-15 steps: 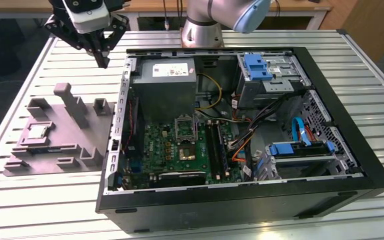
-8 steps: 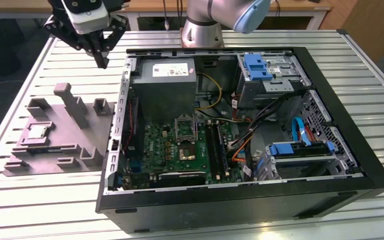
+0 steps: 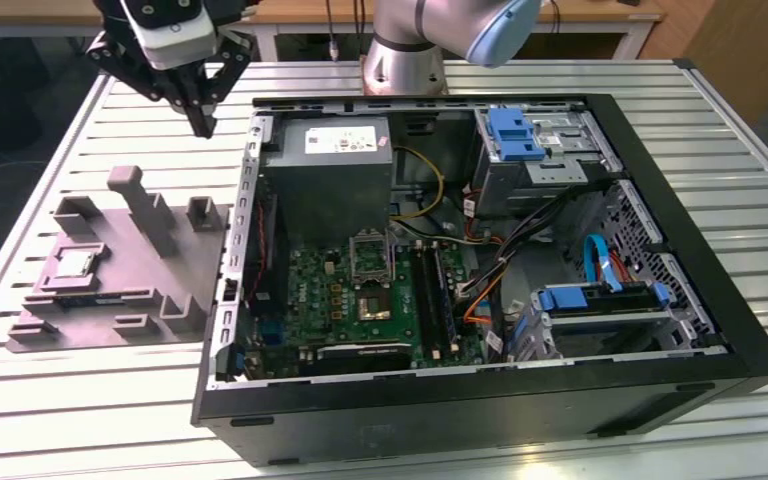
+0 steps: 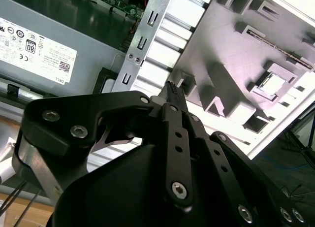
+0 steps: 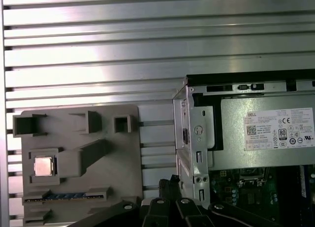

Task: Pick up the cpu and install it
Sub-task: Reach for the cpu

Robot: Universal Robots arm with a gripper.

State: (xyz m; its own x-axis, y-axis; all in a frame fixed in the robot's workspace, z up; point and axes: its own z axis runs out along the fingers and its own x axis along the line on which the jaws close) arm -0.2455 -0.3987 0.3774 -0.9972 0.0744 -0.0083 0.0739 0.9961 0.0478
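Observation:
The cpu (image 3: pixel 75 262) is a small silver square lying flat in a recess of the grey moulded fixture (image 3: pixel 131 290) on the exterior view's left. Both wrist views show the cpu (image 5: pixel 43 166) (image 4: pixel 273 84) resting on the fixture (image 5: pixel 98 178) (image 4: pixel 231 45). My gripper (image 3: pixel 203 128) hangs high above the table, between the fixture's far end and the computer case's corner, well away from the cpu. Its fingers meet at a point, shut on nothing, in the first wrist view (image 5: pixel 170 183) and the second (image 4: pixel 172 89). The green motherboard (image 3: pixel 337 310) lies in the open case, its socket (image 3: pixel 373 302) uncovered.
The open black computer case (image 3: pixel 678 250) takes up the middle and the exterior view's right of the slatted aluminium table (image 3: pixel 64 420). Inside it are a grey power supply (image 3: pixel 337 170), blue drive brackets (image 3: pixel 511 135) and loose cables (image 3: pixel 544 230). Upright posts (image 3: pixel 137 205) stick up from the fixture.

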